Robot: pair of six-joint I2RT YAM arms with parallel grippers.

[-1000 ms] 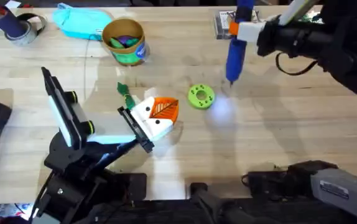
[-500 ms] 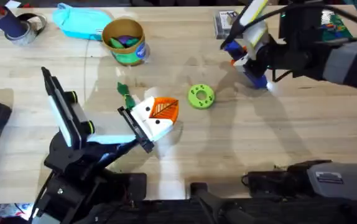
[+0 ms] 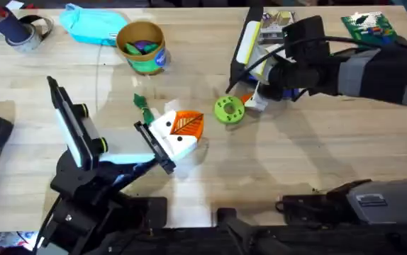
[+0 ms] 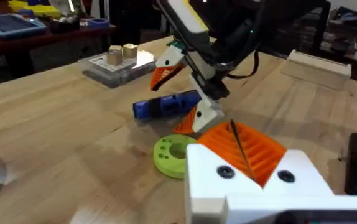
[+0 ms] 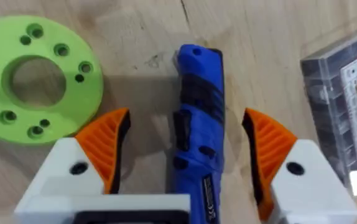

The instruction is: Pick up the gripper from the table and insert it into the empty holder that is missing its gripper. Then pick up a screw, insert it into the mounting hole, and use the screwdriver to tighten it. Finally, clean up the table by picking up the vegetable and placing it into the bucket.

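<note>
Overhead view. Right gripper (image 3: 249,99) is low over the table (image 3: 317,163) at about 1 o'clock from centre, just beside the green disc (image 3: 229,110); its opening cannot be judged here. Left gripper (image 3: 179,131) sits near centre, white with orange pads; whether it is open cannot be told. The vegetable (image 3: 142,106) lies on the wood at 10 o'clock of the left gripper, close to it. The bucket (image 3: 142,47) stands at 11 o'clock, well apart from both arms, with a turquoise cloth (image 3: 90,25) beside it. Open wood extends toward 3 and 5 o'clock. A clear parts box (image 3: 273,25) rests near the far edge at 1 o'clock.

Left wrist view. The left gripper (image 4: 253,171) is in the foreground. The screwdriver (image 4: 166,104) lies flat on the table beyond the green disc (image 4: 172,155), with the right gripper (image 4: 185,96) spread above it. The parts box (image 4: 117,62) sits farther back, clear of them. Shelving and benches stand in the room behind.

Right wrist view. The right gripper (image 5: 185,155) is spread wide, orange pads (image 5: 107,146) apart, the screwdriver (image 5: 197,137) lying between them without touching either. The green disc (image 5: 35,87) is near one finger; the parts box (image 5: 346,87) is near the other.
</note>
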